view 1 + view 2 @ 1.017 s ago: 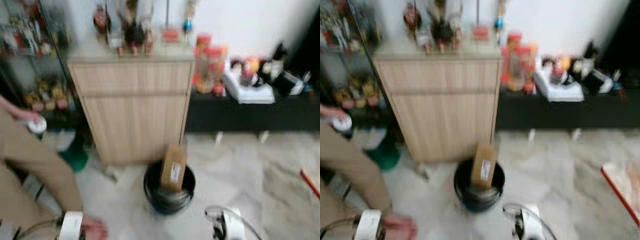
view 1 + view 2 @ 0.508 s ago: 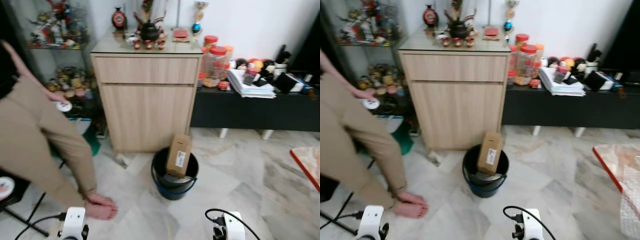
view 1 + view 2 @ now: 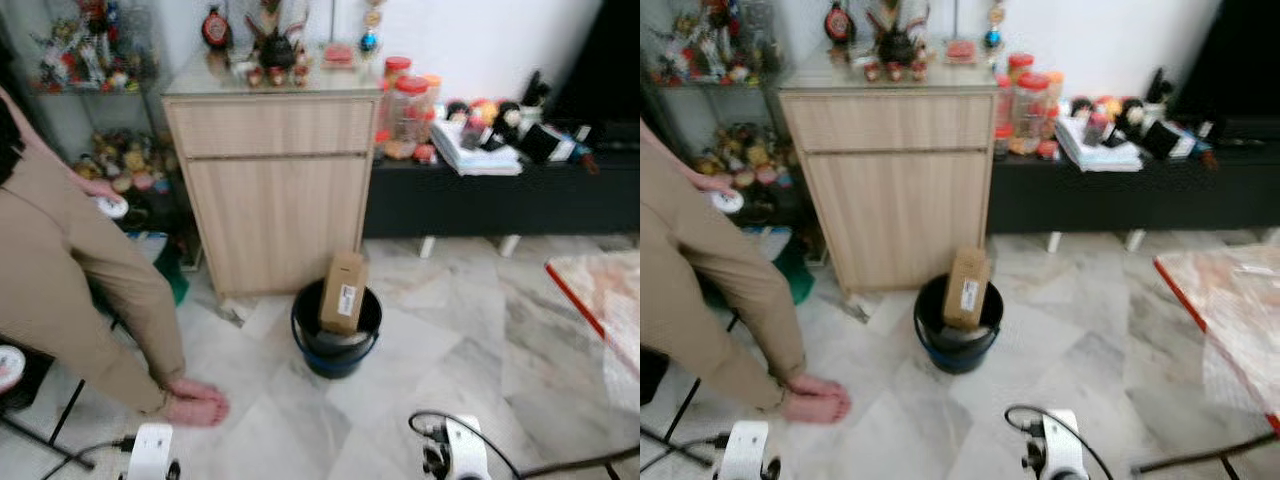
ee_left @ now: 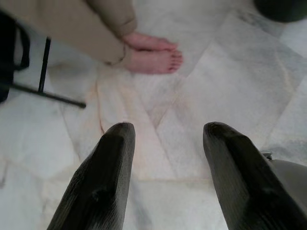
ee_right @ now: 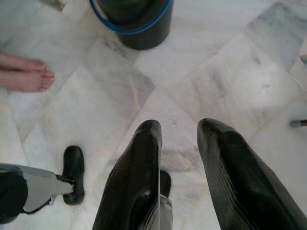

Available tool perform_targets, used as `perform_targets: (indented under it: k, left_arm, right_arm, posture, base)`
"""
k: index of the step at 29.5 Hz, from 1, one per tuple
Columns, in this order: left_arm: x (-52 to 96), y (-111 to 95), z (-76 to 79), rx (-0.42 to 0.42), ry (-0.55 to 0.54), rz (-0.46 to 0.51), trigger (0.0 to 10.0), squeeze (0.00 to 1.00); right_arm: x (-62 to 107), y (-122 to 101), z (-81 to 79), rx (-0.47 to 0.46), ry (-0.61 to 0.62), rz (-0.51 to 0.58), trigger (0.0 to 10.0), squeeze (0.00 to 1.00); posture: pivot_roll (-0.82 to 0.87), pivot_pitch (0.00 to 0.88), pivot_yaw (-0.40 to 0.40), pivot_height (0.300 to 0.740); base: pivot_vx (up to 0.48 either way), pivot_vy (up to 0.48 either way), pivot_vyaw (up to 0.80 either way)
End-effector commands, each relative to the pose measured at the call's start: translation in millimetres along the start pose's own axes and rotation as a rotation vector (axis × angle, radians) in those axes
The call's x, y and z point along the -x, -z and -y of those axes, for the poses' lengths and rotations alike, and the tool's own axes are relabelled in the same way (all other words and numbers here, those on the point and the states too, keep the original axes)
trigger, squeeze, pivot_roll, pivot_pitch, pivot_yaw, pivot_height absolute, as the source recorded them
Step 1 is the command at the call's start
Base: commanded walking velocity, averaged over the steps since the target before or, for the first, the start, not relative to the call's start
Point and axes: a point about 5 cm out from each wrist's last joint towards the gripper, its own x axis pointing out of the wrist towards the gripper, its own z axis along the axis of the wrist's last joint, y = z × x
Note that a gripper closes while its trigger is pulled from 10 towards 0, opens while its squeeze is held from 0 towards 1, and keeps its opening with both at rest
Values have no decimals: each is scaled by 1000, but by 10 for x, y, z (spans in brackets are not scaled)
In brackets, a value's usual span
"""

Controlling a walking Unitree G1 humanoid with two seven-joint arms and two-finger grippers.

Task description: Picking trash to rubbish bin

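A black rubbish bin point(image 3: 336, 340) with a blue handle stands on the marble floor point(image 3: 450, 350) at the centre of the head view, a brown cardboard box point(image 3: 343, 291) propped upright inside it and rising clear of the rim; the white label on the box is too small to read. Directly behind the bin, at 12 o'clock, is a light wooden cabinet point(image 3: 272, 190) topped with small ornaments that cannot be told apart in the soft focus. At 2 o'clock a low black bench point(image 3: 500, 195) carries jars, papers and toys, equally hard to distinguish.

A person in tan trousers point(image 3: 70, 270) stands at 9 o'clock, cut off by the frame edge, bare feet point(image 3: 195, 403) on the tiles. A red-edged table point(image 3: 600, 300) is clipped by the frame at 3 o'clock.

The left gripper point(image 4: 168, 139) hangs low over bare floor, its two black fingers spread wide with nothing between them; the person's feet lie beyond its tips. The right gripper point(image 5: 177, 139) also points at the floor, fingers parted by a narrower gap and likewise empty, the bin's lower wall visible well ahead of it. In the head view both wrists are cropped at 6 o'clock, with a black cable looping by the right one.
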Motion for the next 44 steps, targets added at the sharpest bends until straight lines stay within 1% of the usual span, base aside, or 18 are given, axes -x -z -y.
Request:
perform_targets:
  k: [1, 6, 10, 13, 25, 30, 44]
  left_arm:
    - [-16, -48, 1, -10, 1, 10, 10000, 0]
    - [-28, -85, 1, -13, 4, 19, 10000, 0]
    - [-58, -186, -16, -24, 13, 41, 10000, 0]
    - [-66, -217, -17, -26, 16, 50, 10000, 0]
    - [-62, -205, -9, -28, 20, 49, 10000, 0]
    - [-47, -159, -17, -29, 19, 41, 10000, 0]
    - [-35, -121, -4, -38, 28, 35, 10000, 0]
  right_arm:
    - [-1, -13, 10, -19, 6, 8, 10000, 0]
    - [0, -8, 6, -23, 6, 8, 10000, 0]
    - [0, 5, -6, -35, 14, 8, 10000, 0]
    - [2, 14, -10, -40, 17, 6, 10000, 0]
    - [7, 43, -19, -47, 22, -2, 10000, 0]
    - [4, 46, -33, -41, 19, -6, 10000, 0]
    - [0, 55, -60, -25, 10, -15, 10000, 0]
  posture:
    - [-18, 0, -29, 740]
    - [-20, 0, -25, 740]
    - [-27, 0, -8, 740]
    - [-26, 0, -3, 740]
    - [-27, 0, 1, 740]
    - [-21, 0, 0, 740]
    - [-21, 0, 2, 740]
  base:
    - [0, 0, -756]
    - [0, 0, -756]
    - [0, 0, -750]
    - [0, 0, -750]
    - [0, 0, -749]
    - [0, 0, -749]
    - [0, 0, -750]
